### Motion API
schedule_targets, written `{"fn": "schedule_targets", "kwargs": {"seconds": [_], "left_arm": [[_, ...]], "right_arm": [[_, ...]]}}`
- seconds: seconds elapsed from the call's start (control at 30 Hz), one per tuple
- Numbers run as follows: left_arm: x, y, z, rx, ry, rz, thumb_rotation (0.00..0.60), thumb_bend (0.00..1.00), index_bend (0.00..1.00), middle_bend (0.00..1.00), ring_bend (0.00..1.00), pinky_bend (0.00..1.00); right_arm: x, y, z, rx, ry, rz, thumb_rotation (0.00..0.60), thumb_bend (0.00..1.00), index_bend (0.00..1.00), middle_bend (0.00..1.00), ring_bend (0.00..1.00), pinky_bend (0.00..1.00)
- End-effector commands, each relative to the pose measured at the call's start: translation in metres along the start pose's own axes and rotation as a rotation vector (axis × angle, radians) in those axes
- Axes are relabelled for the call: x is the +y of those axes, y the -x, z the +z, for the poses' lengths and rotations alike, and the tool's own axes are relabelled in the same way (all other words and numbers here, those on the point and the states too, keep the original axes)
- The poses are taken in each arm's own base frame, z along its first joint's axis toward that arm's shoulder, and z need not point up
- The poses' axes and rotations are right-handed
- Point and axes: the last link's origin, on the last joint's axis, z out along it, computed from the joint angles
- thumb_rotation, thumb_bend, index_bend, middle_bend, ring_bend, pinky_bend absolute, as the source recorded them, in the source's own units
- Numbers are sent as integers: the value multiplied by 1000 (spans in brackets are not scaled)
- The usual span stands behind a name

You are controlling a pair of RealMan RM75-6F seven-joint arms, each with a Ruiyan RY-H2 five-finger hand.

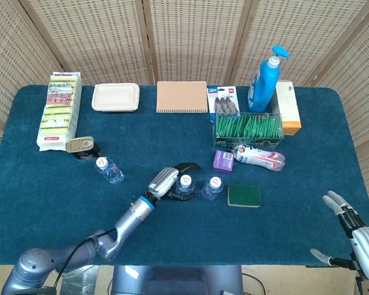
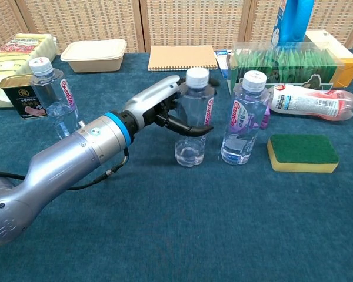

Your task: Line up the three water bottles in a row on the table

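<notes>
Left robot hand [image 2: 175, 114] is letting go of the middle water bottle [image 2: 193, 120], fingers open loosely around its body, bottle standing upright on the blue worktop [image 2: 182, 235] just beside the right water bottle [image 2: 243, 119]. Third water bottle [image 2: 53, 94] is sitting well apart to the left, near a tin can [image 2: 20, 97]. Right robot hand [image 1: 355, 236] is hanging off the worktop edge, fingers spread, holding nothing.

Three clear, white-capped bottles, upright: middle bottle [image 2: 193, 120] just beside right bottle [image 2: 244, 117]; left bottle [image 2: 52, 97] well apart.
</notes>
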Motion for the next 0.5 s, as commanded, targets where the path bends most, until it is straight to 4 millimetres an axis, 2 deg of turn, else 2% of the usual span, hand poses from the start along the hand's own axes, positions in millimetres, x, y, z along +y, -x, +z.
{"fn": "schedule_targets", "kwargs": {"seconds": [0.03, 0.2, 0.5], "left_arm": [[1, -1, 0, 9, 5, 14, 600, 249, 5, 69, 56, 288], [2, -3, -1, 18, 9, 19, 600, 225, 0, 20, 0, 208], [-1, -2, -10, 3, -2, 9, 600, 201, 0, 0, 0, 189]], "right_arm": [[0, 0, 0, 1, 0, 1, 600, 0, 44, 29, 0, 96], [-1, -1, -1, 2, -3, 2, 600, 0, 44, 28, 0, 96], [-1, -1, -2, 3, -6, 3, 600, 0, 44, 28, 0, 96]]}}
